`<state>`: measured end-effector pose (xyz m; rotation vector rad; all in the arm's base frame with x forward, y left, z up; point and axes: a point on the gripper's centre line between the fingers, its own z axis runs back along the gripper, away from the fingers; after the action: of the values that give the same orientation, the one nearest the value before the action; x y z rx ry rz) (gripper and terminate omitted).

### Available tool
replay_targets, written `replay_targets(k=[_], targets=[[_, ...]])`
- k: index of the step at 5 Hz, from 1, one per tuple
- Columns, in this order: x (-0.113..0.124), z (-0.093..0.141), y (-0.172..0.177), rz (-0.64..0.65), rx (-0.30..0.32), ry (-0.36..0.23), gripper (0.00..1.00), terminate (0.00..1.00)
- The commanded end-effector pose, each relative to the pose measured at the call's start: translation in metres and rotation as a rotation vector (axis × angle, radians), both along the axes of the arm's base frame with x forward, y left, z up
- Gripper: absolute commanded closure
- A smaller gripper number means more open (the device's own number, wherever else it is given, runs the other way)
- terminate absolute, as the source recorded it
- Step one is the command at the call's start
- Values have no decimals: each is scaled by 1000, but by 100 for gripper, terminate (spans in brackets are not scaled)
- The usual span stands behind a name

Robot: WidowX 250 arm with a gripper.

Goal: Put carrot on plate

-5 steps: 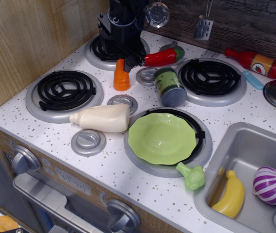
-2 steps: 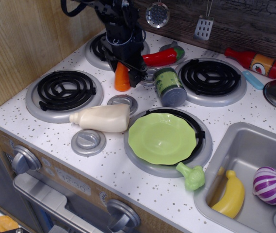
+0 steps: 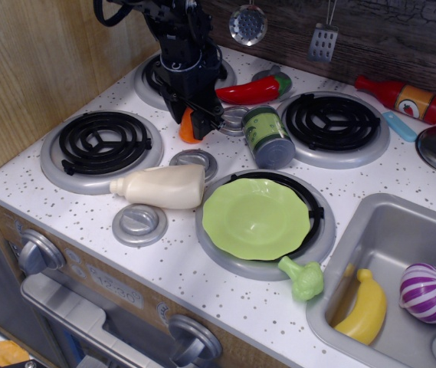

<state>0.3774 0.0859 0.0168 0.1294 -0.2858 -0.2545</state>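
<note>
Black gripper (image 3: 195, 123) lowered over the carrot (image 3: 188, 129) at the rear of the desk (image 3: 202, 284), between the back-left burner (image 3: 154, 77) and the front-left burner (image 3: 103, 146). Fingers placed on either side of the carrot; only its lower orange portion visible beneath the gripper body. Contact between fingers and carrot: cannot tell; jaw opening largely hidden by the gripper housing.

Carrot standing on the speckled surface, well apart from the plate (image 3: 256, 217). Lime-green plate resting on the front-right burner (image 3: 319, 230), bare inside.

Red chili pepper (image 3: 250, 89) lying just right of the gripper. Green can (image 3: 267, 136) lying on its side near the carrot. Cream bottle (image 3: 162, 186) lying on its side left of the plate. Broccoli (image 3: 303, 279) at the plate's lower right. Banana (image 3: 365, 307) and purple onion (image 3: 426, 292) in the sink (image 3: 355, 230). Ketchup bottle (image 3: 405, 99) at the rear right.
</note>
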Motion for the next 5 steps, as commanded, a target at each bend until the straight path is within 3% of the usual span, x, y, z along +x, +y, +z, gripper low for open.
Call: replay_targets(k=[1,2,3,4,5], targets=[[-8,68,-9,50,52,-14,100,0],[-28,91,-31,123,54,27,100,0],[-57,92,-68,246,-32,68,100,0],[-76,75,-95,333,-80,44,100,0],[-79,49,-114,381,-149,-10,100,0]])
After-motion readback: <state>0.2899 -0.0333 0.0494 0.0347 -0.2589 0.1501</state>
